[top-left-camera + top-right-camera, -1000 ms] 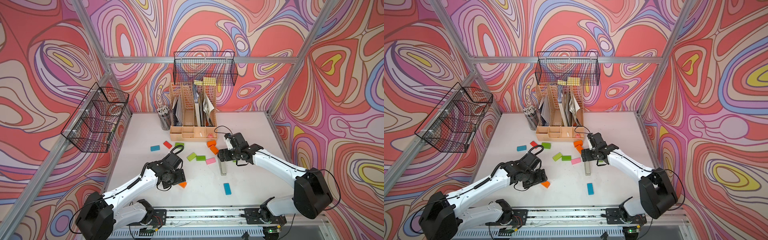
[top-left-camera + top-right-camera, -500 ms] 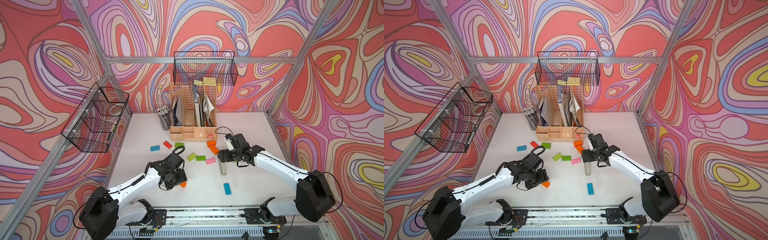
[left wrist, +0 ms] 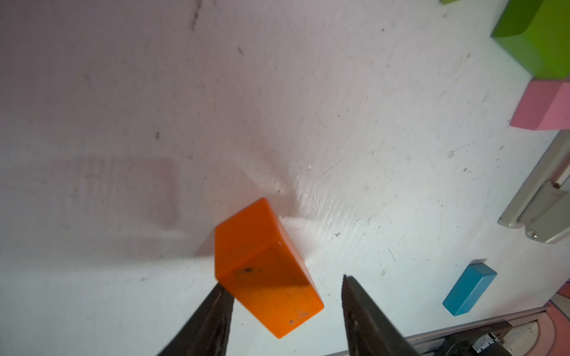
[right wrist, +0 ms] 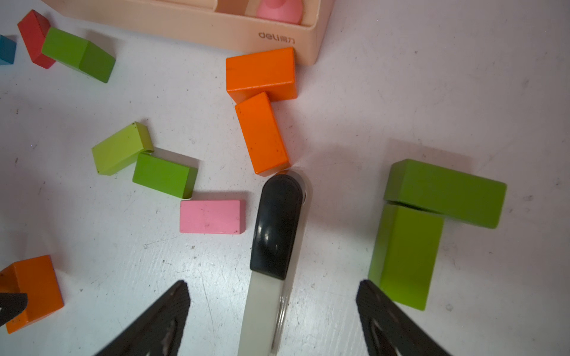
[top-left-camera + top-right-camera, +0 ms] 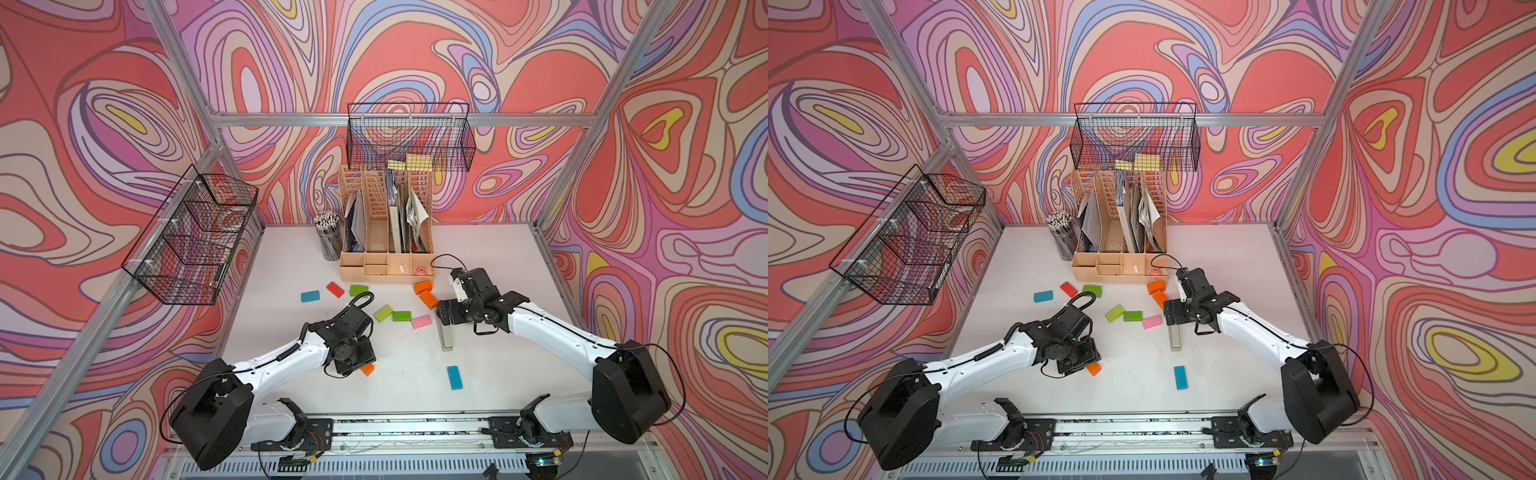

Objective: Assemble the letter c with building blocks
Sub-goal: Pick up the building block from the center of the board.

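Left gripper [image 3: 283,282] half spread, straddling the orange block [image 3: 262,262] on the counter [image 3: 123,92], near and left of centre. One finger [image 3: 212,311] touches it and the other stands clear. Right gripper [image 4: 273,283] spread wide over the stapler [image 4: 277,222], gripping nothing. Other blocks [image 5: 401,316] lie scattered farther back.

white table [image 5: 490,266] with scattered building blocks [image 5: 421,321], stapler [image 5: 445,336], organizer [image 5: 386,268]
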`<state>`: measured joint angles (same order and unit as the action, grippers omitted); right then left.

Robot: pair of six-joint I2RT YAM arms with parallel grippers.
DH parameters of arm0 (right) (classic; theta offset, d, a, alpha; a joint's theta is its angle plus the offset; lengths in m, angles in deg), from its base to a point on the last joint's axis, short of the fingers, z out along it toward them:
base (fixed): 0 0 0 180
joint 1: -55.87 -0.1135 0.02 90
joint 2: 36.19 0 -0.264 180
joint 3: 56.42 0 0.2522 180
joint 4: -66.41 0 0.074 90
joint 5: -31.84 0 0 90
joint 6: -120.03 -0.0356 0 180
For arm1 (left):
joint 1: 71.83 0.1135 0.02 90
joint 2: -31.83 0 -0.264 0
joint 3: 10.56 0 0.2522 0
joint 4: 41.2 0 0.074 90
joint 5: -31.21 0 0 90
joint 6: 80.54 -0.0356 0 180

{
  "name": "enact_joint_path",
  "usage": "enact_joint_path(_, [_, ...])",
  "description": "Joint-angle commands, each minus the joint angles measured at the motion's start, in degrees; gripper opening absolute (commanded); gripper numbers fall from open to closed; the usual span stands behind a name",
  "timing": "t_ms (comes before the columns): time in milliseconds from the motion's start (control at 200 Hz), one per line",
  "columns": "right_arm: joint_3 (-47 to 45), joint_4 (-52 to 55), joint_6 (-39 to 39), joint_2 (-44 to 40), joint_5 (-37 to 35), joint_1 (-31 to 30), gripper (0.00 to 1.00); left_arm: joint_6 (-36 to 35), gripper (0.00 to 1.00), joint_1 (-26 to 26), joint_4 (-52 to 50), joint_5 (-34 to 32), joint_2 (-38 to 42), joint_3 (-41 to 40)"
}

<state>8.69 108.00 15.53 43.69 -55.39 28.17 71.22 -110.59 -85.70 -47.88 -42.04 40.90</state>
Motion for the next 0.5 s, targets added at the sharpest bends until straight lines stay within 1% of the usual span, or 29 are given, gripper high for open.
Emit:
enact_joint_path(0, [-1.0,-0.5,-0.3,-1.5,-1.1,-0.1,0.89,0.4,0.55,-0.6,3.1,-0.1,-2.1,-0.5])
enact_joint_path(170, [-1.1,-0.3,-0.2,-2.0,-1.7,-0.1,0.89,-1.0,0.48,-0.6,3.9,1.6,-5.2,0.7])
enact_joint_path(235, [-1.3,-0.4,-0.2,-2.3,-1.8,-0.1,0.89,-1.3,0.47,-0.6,3.5,1.6,-5.4,0.8])
enact_joint_path(325, [-1.3,-0.4,-0.2,-2.5,-1.8,0.0,0.89,-1.8,0.42,-0.6,2.9,1.4,-5.2,0.7])
enact_joint_path(386, [-1.4,-0.5,-0.3,-2.4,-1.9,-0.1,0.89,-2.0,0.4,-0.6,2.7,1.5,-5.1,0.7])
enact_joint_path(496, [-1.4,-0.7,-0.4,-2.3,-1.7,-0.1,0.89,-2.1,0.33,-0.6,3.3,1.7,-5.2,0.3])
